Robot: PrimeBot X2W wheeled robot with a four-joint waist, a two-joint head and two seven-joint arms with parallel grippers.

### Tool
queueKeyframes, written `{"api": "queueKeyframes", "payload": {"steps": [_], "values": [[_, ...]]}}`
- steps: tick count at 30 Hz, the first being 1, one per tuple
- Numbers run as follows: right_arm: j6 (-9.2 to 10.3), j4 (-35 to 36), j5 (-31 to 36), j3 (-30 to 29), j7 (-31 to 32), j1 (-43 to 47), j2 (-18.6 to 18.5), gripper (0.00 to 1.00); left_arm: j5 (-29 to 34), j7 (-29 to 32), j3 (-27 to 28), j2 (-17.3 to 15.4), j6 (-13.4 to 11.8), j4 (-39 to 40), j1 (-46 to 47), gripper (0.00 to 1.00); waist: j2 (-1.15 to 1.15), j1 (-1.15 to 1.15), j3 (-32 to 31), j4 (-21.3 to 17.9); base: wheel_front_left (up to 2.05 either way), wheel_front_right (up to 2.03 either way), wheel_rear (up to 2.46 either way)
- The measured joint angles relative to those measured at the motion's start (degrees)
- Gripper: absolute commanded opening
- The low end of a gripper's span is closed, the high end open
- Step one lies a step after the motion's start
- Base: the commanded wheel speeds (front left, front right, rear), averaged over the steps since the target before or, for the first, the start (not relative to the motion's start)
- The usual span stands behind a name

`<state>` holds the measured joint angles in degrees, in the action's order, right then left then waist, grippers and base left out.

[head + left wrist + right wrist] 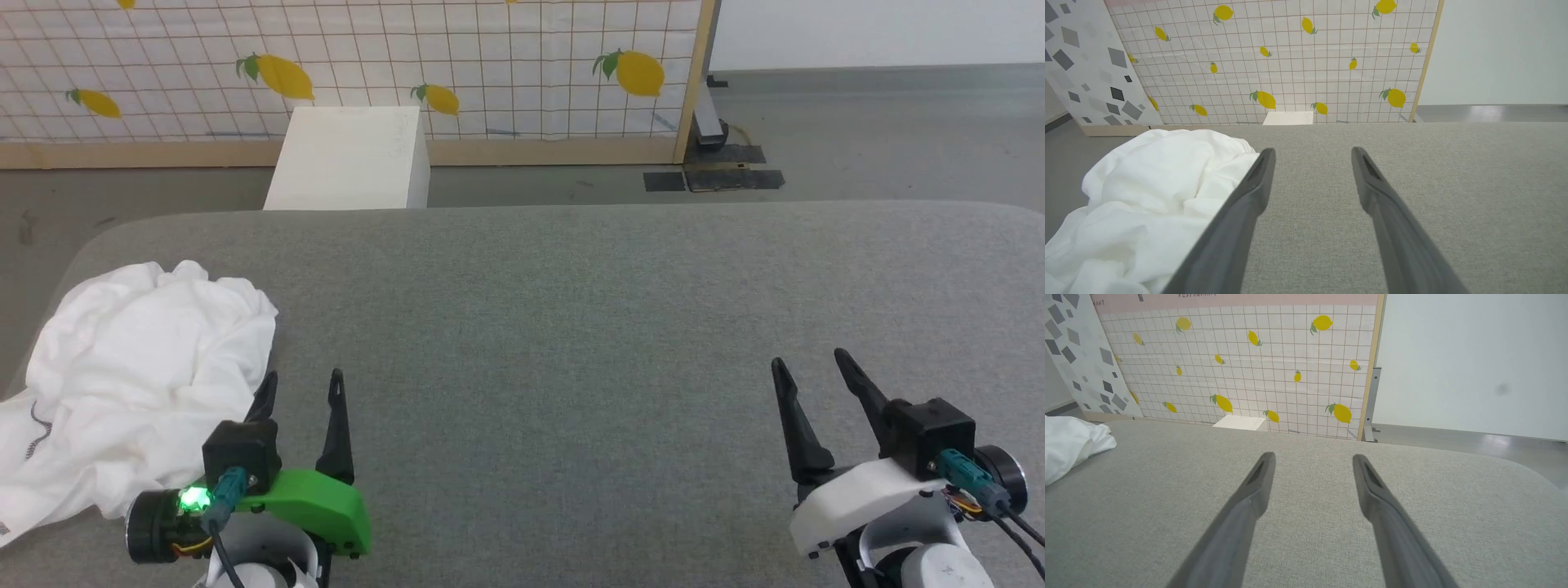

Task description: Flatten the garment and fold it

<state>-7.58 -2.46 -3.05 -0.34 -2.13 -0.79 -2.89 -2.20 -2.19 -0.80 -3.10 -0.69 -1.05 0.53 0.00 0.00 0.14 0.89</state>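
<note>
The garment (139,359) is a crumpled white shirt heaped at the left end of the grey padded table (571,327), part of it hanging over the left edge; a short run of dark zigzag stitching shows low on its left side. My left gripper (302,388) stands open right beside the heap's right edge, nothing between its fingers. In the left wrist view the garment (1151,196) lies against the left finger (1249,192). My right gripper (808,367) is open over bare table at the lower right, far from the cloth. The garment (1069,445) shows at the far left of the right wrist view.
A rigid white box (351,159) stands on the floor beyond the table's far edge. Behind it runs a lemon-patterned grid screen (490,65) with a wooden frame. Grey floor lies to the right of the screen.
</note>
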Motion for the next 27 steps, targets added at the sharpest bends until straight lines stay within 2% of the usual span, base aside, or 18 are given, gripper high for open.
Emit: {"api": "queueKeyframes", "payload": {"steps": [11,27], "values": [[0.00,-0.8,-1.1,0.0,-1.4,0.1,0.0,1.00,-0.8,-1.5,0.2,0.0,-1.0,0.0,-0.8,1.00,0.00,0.00,0.1,2.5,0.00,0.00,0.00],[0.00,-2.7,-2.6,0.4,-3.3,0.9,0.0,1.00,-2.5,-3.4,0.4,0.0,-2.0,-0.1,-2.7,1.00,0.00,0.00,-0.1,8.4,0.00,0.00,0.00]]}}
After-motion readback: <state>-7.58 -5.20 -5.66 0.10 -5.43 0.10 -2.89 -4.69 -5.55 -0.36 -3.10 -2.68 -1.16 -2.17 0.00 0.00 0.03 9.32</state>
